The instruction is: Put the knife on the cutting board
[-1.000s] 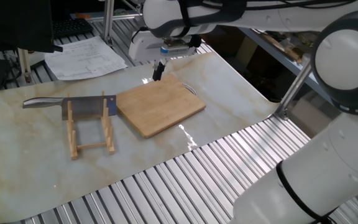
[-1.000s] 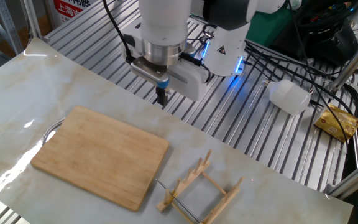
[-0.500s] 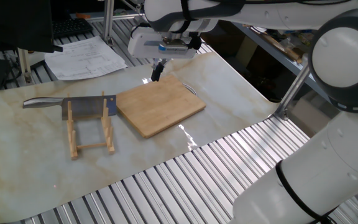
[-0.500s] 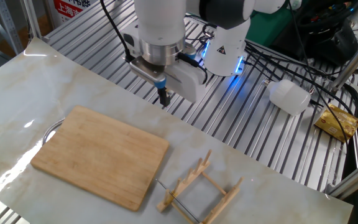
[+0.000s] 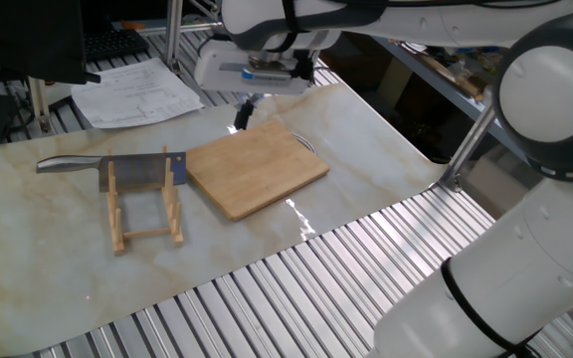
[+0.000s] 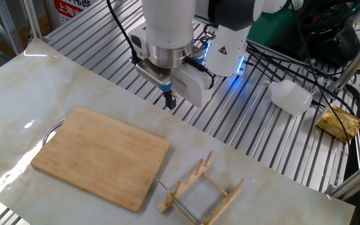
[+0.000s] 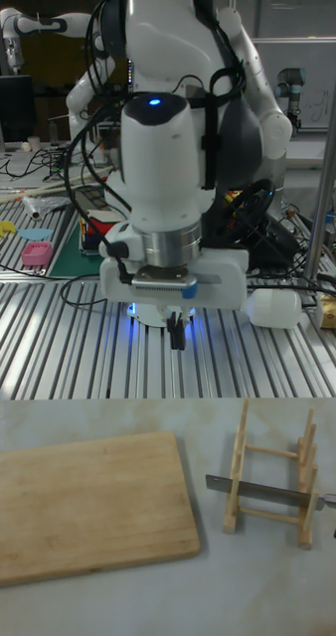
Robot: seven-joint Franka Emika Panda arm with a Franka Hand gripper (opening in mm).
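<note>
The knife [image 5: 117,169] is an all-metal cleaver lying across the wooden peg rack [image 5: 147,207], its silver handle pointing left; in the tall fixed view the knife [image 7: 262,488] rests across the rack [image 7: 272,485]. Right of the rack, the light-brown cutting board [image 5: 257,169] lies flat on the marble mat, also seen as the cutting board [image 6: 102,156] and cutting board [image 7: 88,502]. My gripper [image 5: 244,111] hangs shut and empty above the mat's far edge, behind the board's far corner. The gripper [image 6: 170,100] and gripper [image 7: 175,333] holds nothing.
Papers [image 5: 137,91] lie at the back left. A white bottle [image 6: 290,97] and a yellow packet [image 6: 339,122] sit on the slatted metal table behind the mat. The robot base [image 6: 224,44] stands close behind the gripper.
The gripper has shifted sideways along the mat's far edge, toward the rack's side, staying shut. Knife, rack and board have not moved.
</note>
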